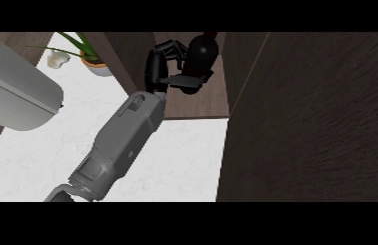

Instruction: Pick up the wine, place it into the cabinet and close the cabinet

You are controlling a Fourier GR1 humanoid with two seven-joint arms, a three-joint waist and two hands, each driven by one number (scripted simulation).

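Head view shows one hand (pixel 164 64), its grey forearm rising from the near left, curled round the dark wine bottle (pixel 199 56), fingers wrapped behind and thumb across the bottle's lower body. The bottle stands inside the open cabinet (pixel 196 101), above its brown shelf, between the cabinet's side walls. A potted plant (pixel 92 59) sits far left on the white counter (pixel 177 159).
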